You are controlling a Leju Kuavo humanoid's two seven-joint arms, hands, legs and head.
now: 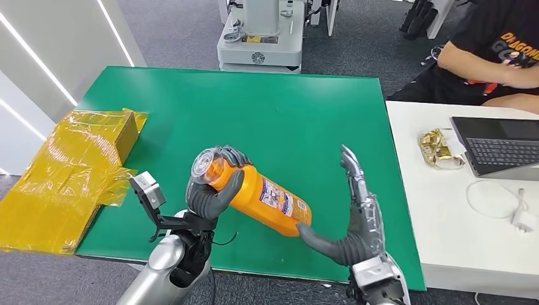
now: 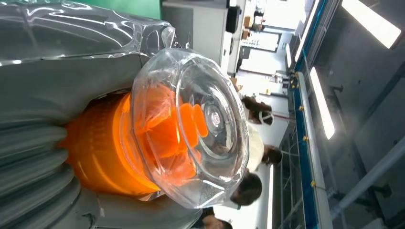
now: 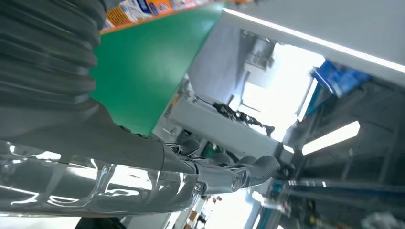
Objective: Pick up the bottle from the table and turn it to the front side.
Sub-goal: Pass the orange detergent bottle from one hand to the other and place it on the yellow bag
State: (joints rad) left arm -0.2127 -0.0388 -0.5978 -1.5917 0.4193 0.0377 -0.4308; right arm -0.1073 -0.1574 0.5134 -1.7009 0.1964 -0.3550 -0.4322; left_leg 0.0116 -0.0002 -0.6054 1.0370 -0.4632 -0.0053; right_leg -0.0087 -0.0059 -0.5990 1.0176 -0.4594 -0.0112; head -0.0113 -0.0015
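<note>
An orange bottle (image 1: pixel 264 197) with a clear cap and a printed label is held tilted above the green table (image 1: pixel 267 108). My left hand (image 1: pixel 213 194) grips it near the cap end. The clear cap (image 2: pixel 200 124) over the orange neck faces the left wrist camera. My right hand (image 1: pixel 353 216) stands beside the bottle's base, fingers (image 1: pixel 353 175) stretched upward and apart, thumb reaching toward the base; whether it touches is unclear. A strip of the bottle's label (image 3: pixel 138 9) shows past the right hand's ribbed cover (image 3: pixel 47 52).
A box wrapped in yellow film (image 1: pixel 70 171) lies at the table's left edge. To the right stands a white table (image 1: pixel 445 210) with a laptop (image 1: pixel 502 146), a gold wrapper and a cable. A person (image 1: pixel 496 57) sits behind it. A grey machine base (image 1: pixel 260 38) stands beyond the green table.
</note>
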